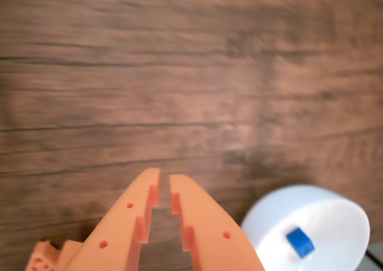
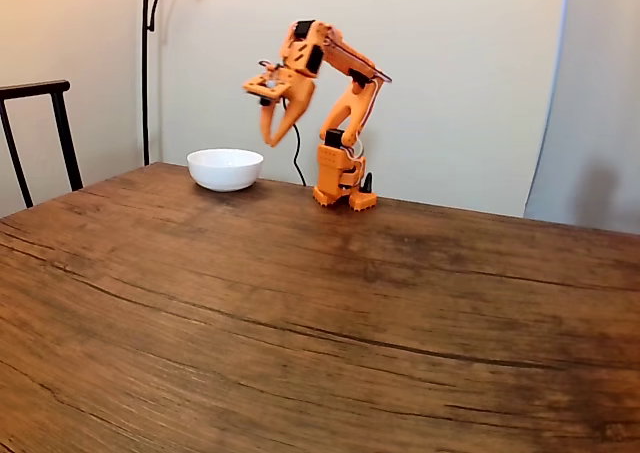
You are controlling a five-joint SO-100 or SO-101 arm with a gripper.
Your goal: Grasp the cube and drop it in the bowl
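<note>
The small blue cube [image 1: 300, 242] lies inside the white bowl [image 1: 269, 220], at the lower right of the wrist view. My orange gripper [image 1: 165, 176] enters that view from the bottom edge, left of the bowl, with its fingertips almost together and nothing between them. In the fixed view the gripper [image 2: 270, 141] hangs in the air, tips pointing down, just right of and above the bowl [image 2: 225, 169], which stands on the far left part of the table. The cube is hidden inside the bowl in the fixed view.
The arm's orange base [image 2: 340, 185] stands at the table's far edge, right of the bowl. A dark chair back [image 2: 40, 123] rises at the left, and a lamp pole [image 2: 146, 63] stands behind the table. Bare wooden table [image 2: 330, 313] stretches toward the camera.
</note>
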